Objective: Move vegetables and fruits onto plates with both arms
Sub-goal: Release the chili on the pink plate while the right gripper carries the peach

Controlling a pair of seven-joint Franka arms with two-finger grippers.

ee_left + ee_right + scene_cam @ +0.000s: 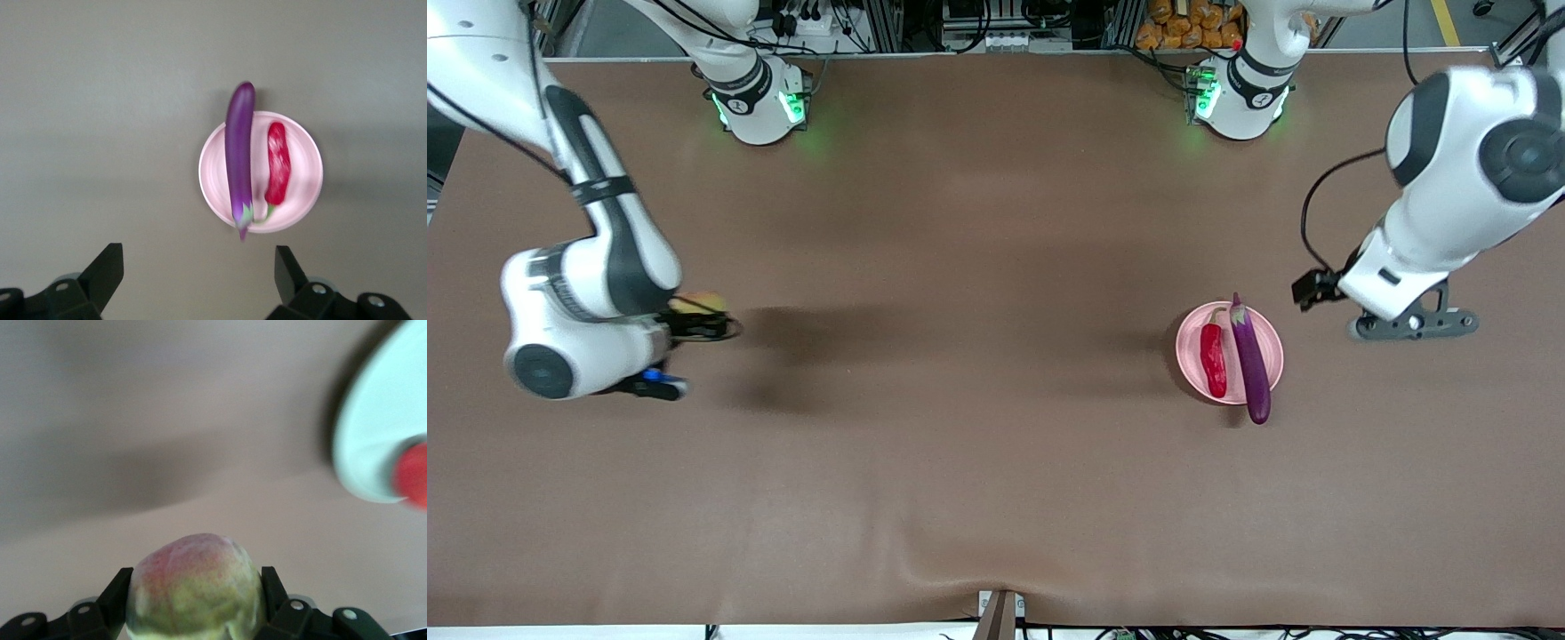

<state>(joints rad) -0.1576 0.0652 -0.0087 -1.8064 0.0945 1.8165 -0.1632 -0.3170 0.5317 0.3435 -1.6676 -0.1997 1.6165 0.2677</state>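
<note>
Brown table (978, 462): eggplant (1251, 360) and chili (1213, 358) lie side by side on pink plate (1272, 342) toward the left arm's end. Left gripper (199, 283) hovers beside the plate, fingers apart. Right gripper (197, 600) is clamped on peach (195, 583) at the right arm's end, near green plate (377, 433) with red fruit (412, 475).

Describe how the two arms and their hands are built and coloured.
Both arms are white, rounded and jointed, with black bands at the joints, on bases lit green. A black cable loops along the left arm to a dark box. The left hand has black wedge-shaped fingers; the right hand is black too, and the right arm shows a blue part by its wrist.
</note>
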